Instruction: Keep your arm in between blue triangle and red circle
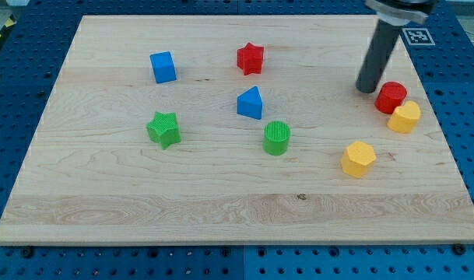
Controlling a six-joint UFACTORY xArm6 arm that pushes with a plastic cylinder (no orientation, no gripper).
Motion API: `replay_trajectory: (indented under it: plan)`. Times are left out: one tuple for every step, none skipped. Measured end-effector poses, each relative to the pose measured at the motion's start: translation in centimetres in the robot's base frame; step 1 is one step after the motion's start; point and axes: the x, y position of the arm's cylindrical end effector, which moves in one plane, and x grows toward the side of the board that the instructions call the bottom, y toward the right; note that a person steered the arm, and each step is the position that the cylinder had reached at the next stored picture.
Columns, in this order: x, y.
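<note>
The blue triangle (251,103) lies near the middle of the wooden board (104,194). The red circle (391,97) lies at the view's right, touching a yellow block (405,117) just below and to its right. My tip (366,89) is the lower end of a dark rod coming down from the view's top right. The tip rests on the board just left of the red circle, very close to it, and far to the right of the blue triangle.
A red star (251,58) and a blue cube (163,67) lie toward the view's top. A green star (164,129) and a green cylinder (276,138) lie mid-board. A second yellow block (358,159) lies lower right.
</note>
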Motion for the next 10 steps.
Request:
replay_trajectory:
  plan:
    - [0.1,0.0]
    - [0.2,0.0]
    - [2.4,-3.6]
    - [2.5,-4.5]
    - [2.5,-4.5]
    - [3.0,-5.3]
    - [3.0,-5.4]
    - [3.8,-7.3]
    - [3.8,-8.5]
    - [4.4,-9.0]
